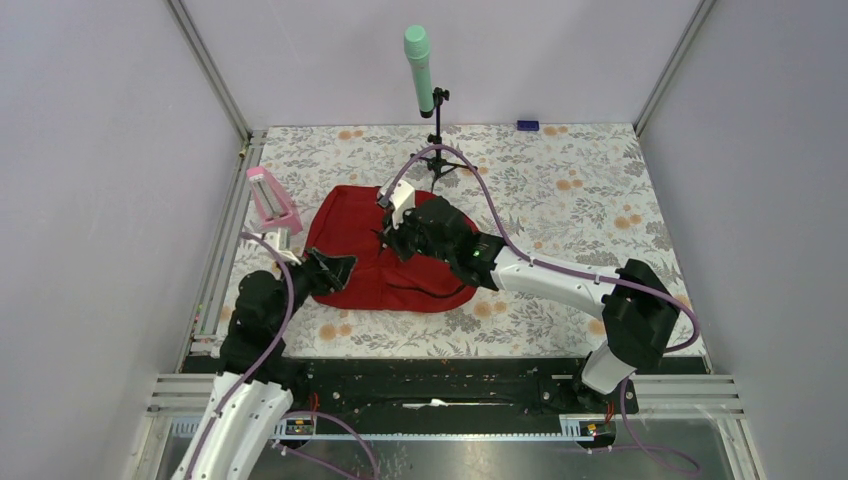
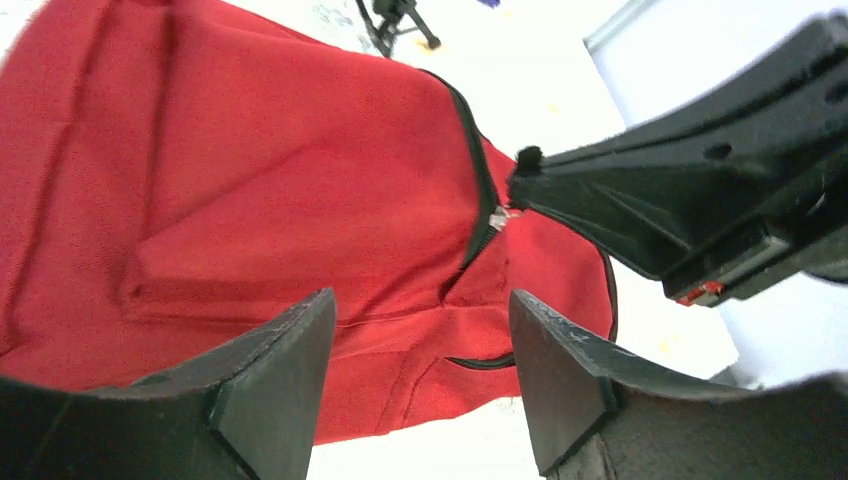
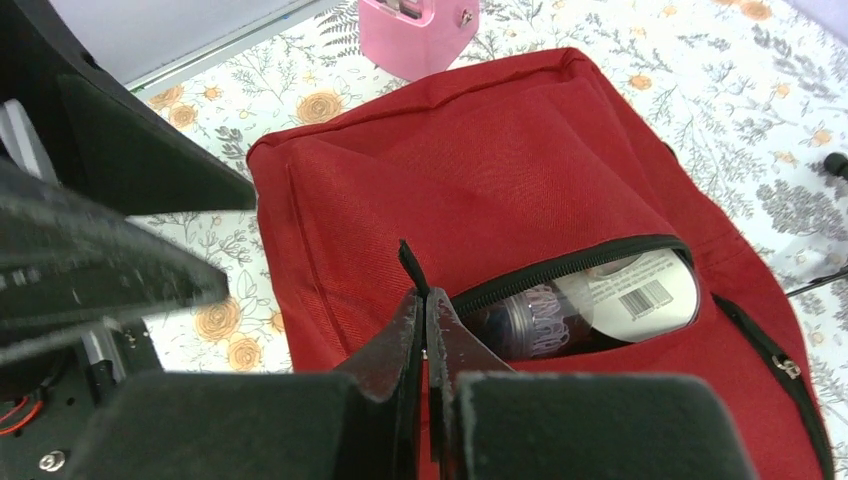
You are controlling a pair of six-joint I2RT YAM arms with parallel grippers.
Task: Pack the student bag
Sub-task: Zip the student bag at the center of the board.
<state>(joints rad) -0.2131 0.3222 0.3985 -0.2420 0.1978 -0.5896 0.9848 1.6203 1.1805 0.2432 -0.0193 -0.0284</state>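
Two arms, one bag. Top view: student bag [image 1: 350,220] lies flat on the table [image 1: 600,190], left of centre, with a pink box [image 1: 270,200] just beside its far-left corner. My left gripper [image 1: 325,268] is at the bag's near-left edge and my right gripper [image 1: 398,238] is over its middle. Split looks deliberate: one side holds nothing, the other works the zip.

Left wrist: left jaws stand apart with nothing between them, red fabric just beyond the fingers [image 2: 270,385]. No hold there, so the bag is free to slide (my guess: it needs pinning before any hard pull). Tip of the right gripper meets the zipper pull [image 2: 503,215] on the black track.

Right wrist: right jaws are pressed together, clamped on the zipper pull, its tab poking out above the tips. Pocket [image 3: 560,266] gapes to the right of the grip. A barcoded label [image 3: 640,292] and a clear item with purple print [image 3: 535,315] sit inside. Contents look loaded, so I read this as the closing step.
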